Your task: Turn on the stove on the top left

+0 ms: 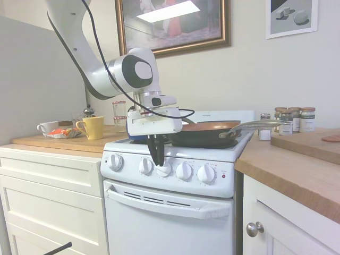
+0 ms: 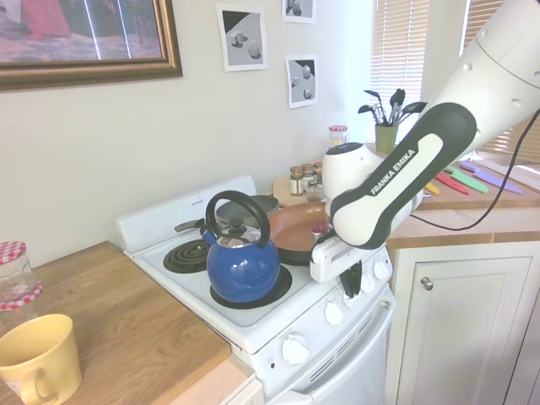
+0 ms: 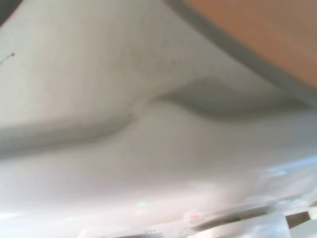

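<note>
Gripper (image 1: pixel 157 159) pointing down at the front of the stove (image 1: pixel 175 212), dark fingers (image 1: pixel 154 151) drawn close together at the third knob (image 1: pixel 164 169) from the left, tips touching or clasping it, though cannot tell whether truly clamped. Two knobs (image 1: pixel 116 162) on one side of the fingers, two more (image 1: pixel 206 173) and a red light (image 1: pixel 223 176) on the other, oven handle (image 1: pixel 167 204) below the tips. Behind and above the fingers, a blue kettle (image 2: pixel 242 261) and a pan (image 1: pixel 204 133) on the burners; wrist view blurred, only white surface and the edge of the pan.
</note>
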### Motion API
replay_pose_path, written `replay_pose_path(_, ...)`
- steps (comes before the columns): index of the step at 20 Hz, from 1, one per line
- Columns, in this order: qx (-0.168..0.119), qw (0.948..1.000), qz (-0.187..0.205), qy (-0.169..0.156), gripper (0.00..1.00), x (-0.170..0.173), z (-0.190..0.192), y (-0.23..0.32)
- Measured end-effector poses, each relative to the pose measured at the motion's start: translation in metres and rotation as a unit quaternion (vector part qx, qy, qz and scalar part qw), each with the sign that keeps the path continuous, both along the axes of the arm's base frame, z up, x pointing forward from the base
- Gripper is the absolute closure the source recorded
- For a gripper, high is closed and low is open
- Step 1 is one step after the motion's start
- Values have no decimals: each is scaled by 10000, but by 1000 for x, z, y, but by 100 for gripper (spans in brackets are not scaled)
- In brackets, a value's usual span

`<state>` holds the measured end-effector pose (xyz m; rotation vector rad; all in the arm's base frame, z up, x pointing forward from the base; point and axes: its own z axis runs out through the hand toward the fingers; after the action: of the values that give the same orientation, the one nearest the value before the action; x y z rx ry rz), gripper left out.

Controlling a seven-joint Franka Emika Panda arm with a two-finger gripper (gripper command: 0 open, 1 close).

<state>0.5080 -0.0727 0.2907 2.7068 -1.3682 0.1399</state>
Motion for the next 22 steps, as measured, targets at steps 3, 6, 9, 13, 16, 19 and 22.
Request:
replay_pose_path(3,1,10000,-4,-8,100,0,0,2)
replay_pose_path(6,6,10000,-5,-15,100,1,-1,3)
replay_pose_path(9,22,10000,-21,12,100,1,-5,3)
replay_pose_path(13,36,10000,-38,67,100,0,-11,3)
replay_pose_path(16,39,9999,-55,80,100,0,-13,1)
replay_pose_path(19,39,9999,-68,103,100,-1,-15,0)
replay_pose_path(22,39,9999,-83,136,100,-1,-18,-2)
